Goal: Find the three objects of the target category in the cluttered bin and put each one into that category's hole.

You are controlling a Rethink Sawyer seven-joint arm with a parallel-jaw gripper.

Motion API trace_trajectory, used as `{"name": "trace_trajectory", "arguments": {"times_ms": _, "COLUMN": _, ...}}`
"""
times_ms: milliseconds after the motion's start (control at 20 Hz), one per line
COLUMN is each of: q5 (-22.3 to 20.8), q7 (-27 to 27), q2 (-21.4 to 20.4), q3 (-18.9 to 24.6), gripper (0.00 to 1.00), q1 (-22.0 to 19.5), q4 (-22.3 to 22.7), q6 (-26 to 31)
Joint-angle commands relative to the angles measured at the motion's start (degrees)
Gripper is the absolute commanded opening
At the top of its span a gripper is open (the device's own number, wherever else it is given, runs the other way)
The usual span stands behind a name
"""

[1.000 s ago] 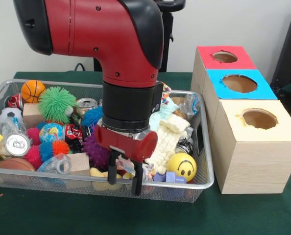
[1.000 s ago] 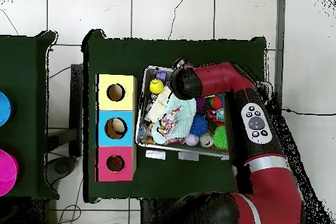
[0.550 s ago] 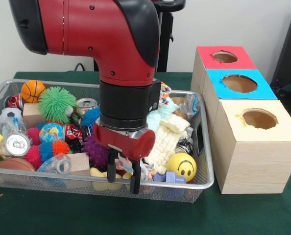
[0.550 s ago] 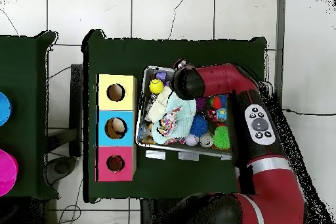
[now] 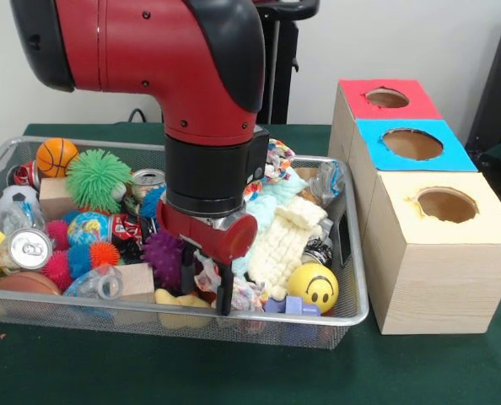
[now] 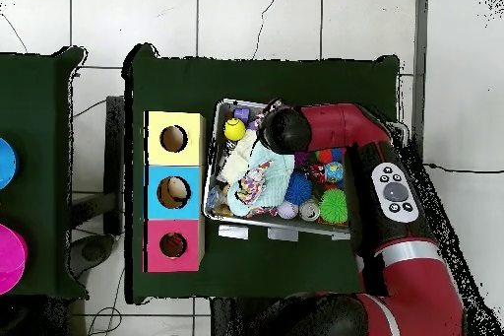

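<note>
While the tool [image 5: 207, 291] dips into the wire bin [image 5: 352, 287] beside a purple spiky ball [image 5: 162, 257], its fingers are open.

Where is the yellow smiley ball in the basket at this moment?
In the front view the yellow smiley ball lies in the wire basket's near right corner, just below the cream knitted cloth and right of the gripper.

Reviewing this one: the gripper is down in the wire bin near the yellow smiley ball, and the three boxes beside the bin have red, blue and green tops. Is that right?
Not quite. In the front view the gripper is down in the wire bin near the yellow smiley ball, but the boxes' tops are red, blue and yellow, not green. The green is the table cloth.
</note>
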Motion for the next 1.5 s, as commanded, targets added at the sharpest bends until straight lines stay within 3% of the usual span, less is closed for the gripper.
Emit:
{"name": "trace_trajectory", "arguments": {"times_ms": 50, "q5": -0.2, "q7": -8.3, "q2": 4.0, "q3": -4.7, "gripper": 1.00, "q1": 0.4, "q4": 7.1, "q6": 13.2}}
{"name": "trace_trajectory", "arguments": {"times_ms": 450, "q5": 0.2, "q7": -9.0, "q2": 5.4, "q3": -5.5, "gripper": 1.00, "q1": 0.0, "q4": 7.2, "q6": 12.8}}
{"name": "trace_trajectory", "arguments": {"times_ms": 1050, "q5": -0.9, "q7": -9.1, "q2": 10.0, "q3": -7.2, "gripper": 1.00, "q1": 1.1, "q4": 3.5, "q6": 10.9}}
{"name": "trace_trajectory", "arguments": {"times_ms": 1150, "q5": -1.4, "q7": -9.2, "q2": 11.3, "q3": -6.8, "gripper": 1.00, "q1": 0.9, "q4": 2.8, "q6": 8.8}}
{"name": "trace_trajectory", "arguments": {"times_ms": 1350, "q5": -3.9, "q7": -8.9, "q2": 12.7, "q3": -5.4, "gripper": 1.00, "q1": 0.0, "q4": 2.2, "q6": -1.0}}
{"name": "trace_trajectory", "arguments": {"times_ms": 1500, "q5": -6.0, "q7": -3.5, "q2": 11.8, "q3": -7.0, "gripper": 1.00, "q1": 1.6, "q4": 3.0, "q6": -10.4}}
